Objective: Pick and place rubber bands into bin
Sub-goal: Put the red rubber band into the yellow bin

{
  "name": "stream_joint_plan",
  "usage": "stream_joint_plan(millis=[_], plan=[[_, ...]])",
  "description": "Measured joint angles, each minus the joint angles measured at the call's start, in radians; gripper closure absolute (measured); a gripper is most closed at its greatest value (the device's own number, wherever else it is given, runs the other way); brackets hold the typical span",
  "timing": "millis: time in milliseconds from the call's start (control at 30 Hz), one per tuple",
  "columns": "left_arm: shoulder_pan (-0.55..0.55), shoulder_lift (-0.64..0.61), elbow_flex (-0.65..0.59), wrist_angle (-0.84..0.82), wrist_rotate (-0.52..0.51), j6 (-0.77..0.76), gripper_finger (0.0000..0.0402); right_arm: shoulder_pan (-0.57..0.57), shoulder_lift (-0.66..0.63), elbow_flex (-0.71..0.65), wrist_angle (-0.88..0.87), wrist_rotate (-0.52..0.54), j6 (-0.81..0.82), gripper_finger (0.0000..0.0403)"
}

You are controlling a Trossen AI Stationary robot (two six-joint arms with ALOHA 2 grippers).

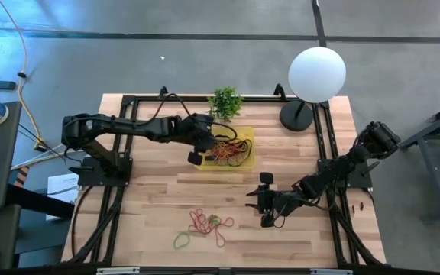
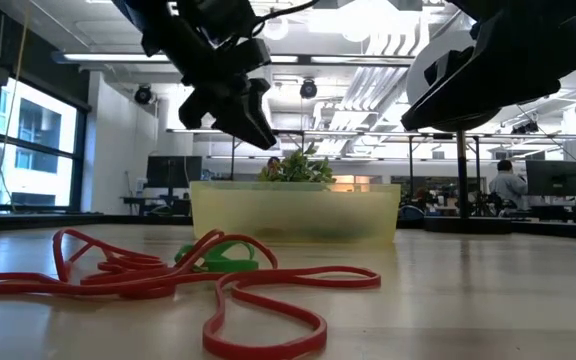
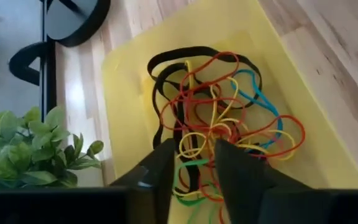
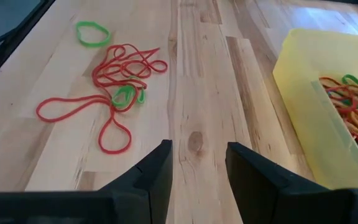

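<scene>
My left pincer (image 1: 197,151) over the bin; my right pincer (image 1: 266,200) waiting above the counter.

My left pincer hangs above the shallow, translucent yellow plastic bin (image 1: 244,136), fingers spread and holding nothing, positioned as for a drop onto the tangle of red, yellow, black and blue bands (image 3: 219,118) inside. My right pincer, fingers also spread and empty, hovers over the light wooden counter (image 1: 296,244), facing the loose red and green rubber bands (image 1: 205,224) lying near the front edge, well apart from the bin. Bare wood separates that cluster from the bin, giving an unobstructed approach. The small green potted plant (image 1: 225,101) stands just behind the bin; I judge it no obstacle.
</scene>
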Motion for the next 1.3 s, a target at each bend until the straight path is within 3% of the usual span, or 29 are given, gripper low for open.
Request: stream_joint_plan(millis=[100, 200, 333, 500, 800, 967, 1300], plan=[[0.000, -0.016, 0.000, -0.018, 0.061, 0.000, 0.0263, -0.010, 0.000, 0.000, 0.020, -0.048, 0.015, 0.0263], [-0.014, -0.059, 0.000, -0.080, 0.152, -0.012, 0.0239, -0.041, 0.022, 0.000, 0.095, -0.168, 0.010, 0.0263], [-0.113, -0.123, -0.034, -0.204, 0.162, -0.050, 0.0230, -0.080, 0.098, 0.000, 0.199, -0.269, -0.035, 0.0263], [-0.334, -0.230, -0.168, -0.202, 0.032, -0.194, 0.0239, -0.136, 0.199, 0.000, 0.303, -0.402, -0.047, 0.0263], [-0.718, -0.393, -0.410, -0.015, -0.330, -0.530, 0.0258, -0.176, 0.352, 0.137, 0.314, -0.542, -0.118, 0.0263], [-0.845, -0.403, -0.446, 0.010, -0.477, -0.636, 0.0257, -0.202, 0.422, 0.233, 0.231, -0.593, -0.119, 0.0263], [-0.990, -0.402, -0.448, 0.016, -0.631, -0.714, 0.0257, -0.231, 0.507, 0.310, 0.208, -0.631, -0.079, 0.0263]])
